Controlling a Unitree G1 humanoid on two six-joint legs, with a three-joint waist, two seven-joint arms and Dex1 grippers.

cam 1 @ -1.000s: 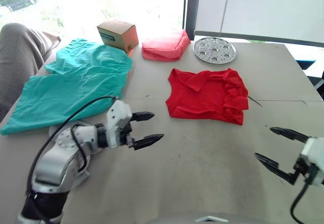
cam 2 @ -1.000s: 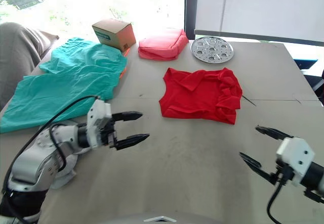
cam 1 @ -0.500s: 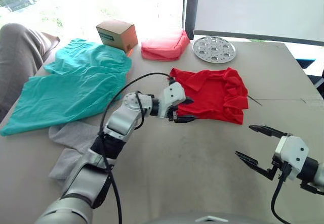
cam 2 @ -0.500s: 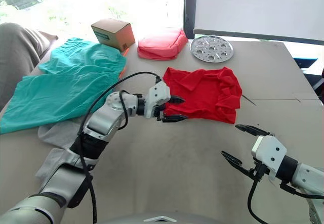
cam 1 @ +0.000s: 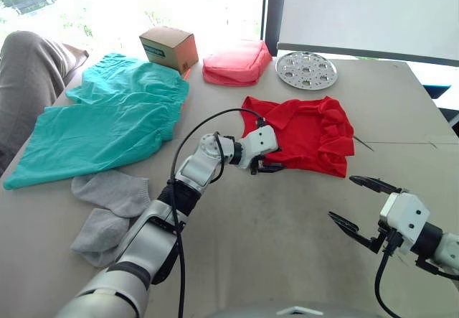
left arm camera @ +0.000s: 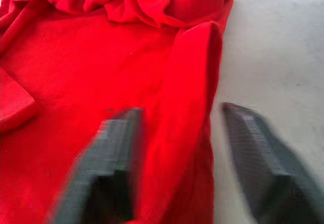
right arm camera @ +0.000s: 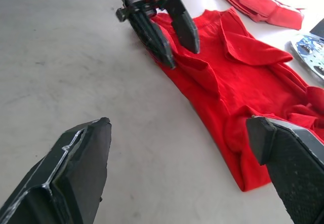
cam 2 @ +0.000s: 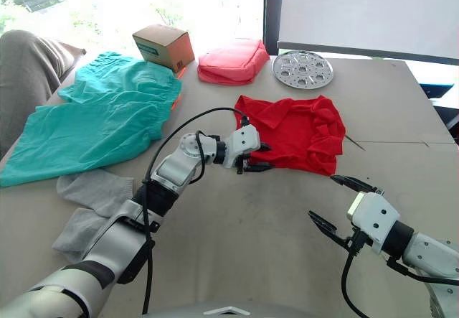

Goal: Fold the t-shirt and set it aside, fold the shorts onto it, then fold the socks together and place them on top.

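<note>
One t-shirt (cam 1: 305,133) lies crumpled mid-table. One pair of shorts (cam 1: 107,120) is spread at far left, with two socks (cam 1: 107,207) just below them. Left gripper (cam 1: 271,156) has advanced onto the shirt's near-left hem, fingers parted astride the edge, apparently not yet pinching. Right gripper (cam 1: 357,204) has drifted inward and hovers wide open, empty.

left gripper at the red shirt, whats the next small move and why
Probably shut the left gripper on the t-shirt. Its fingers are open and straddle the shirt's near hem, one over the cloth, one over bare table, so a pinch there would give it the edge to lift and fold.
</note>
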